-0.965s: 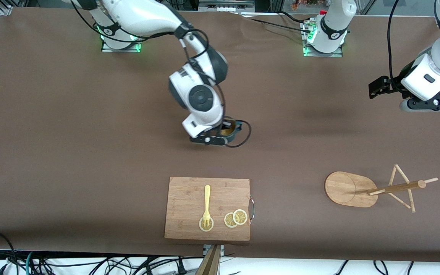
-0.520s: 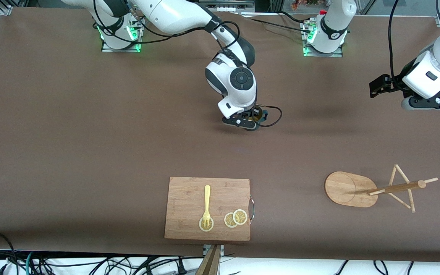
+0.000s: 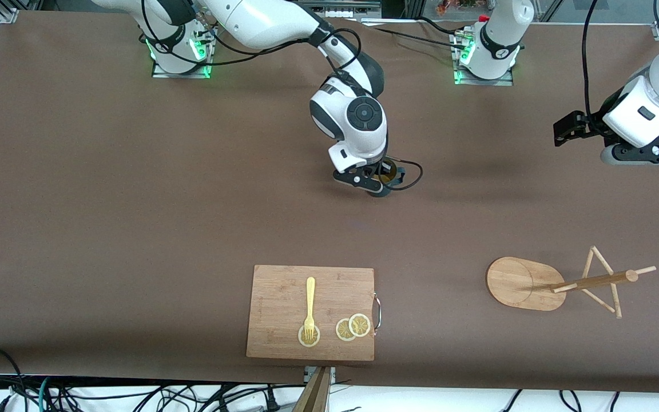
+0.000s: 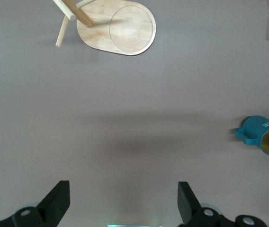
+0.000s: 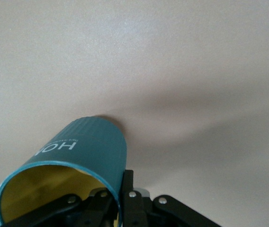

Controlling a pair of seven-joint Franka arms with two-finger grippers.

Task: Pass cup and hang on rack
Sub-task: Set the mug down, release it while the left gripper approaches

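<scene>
Right now I have the right gripper (image 3: 380, 182) pinching the cup (image 3: 388, 174) by its rim, mid-frame, near the table. Left gripper (image 4: 123, 204) waits spread at the frame's right edge. Handover's next; it must take the cup toward the rack (image 3: 527, 283).

Brown table (image 3: 135, 200) bears the rack (image 3: 527, 283); cutting board (image 3: 284, 292)

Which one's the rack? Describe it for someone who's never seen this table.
Start at the brown table, toward the left arm's end, in the half nearer the front camera. The rack stands there: an oval wooden base, one round pole, thin pegs sticking out. The cutting board beside it is rectangular, flat and carries a fork.
</scene>
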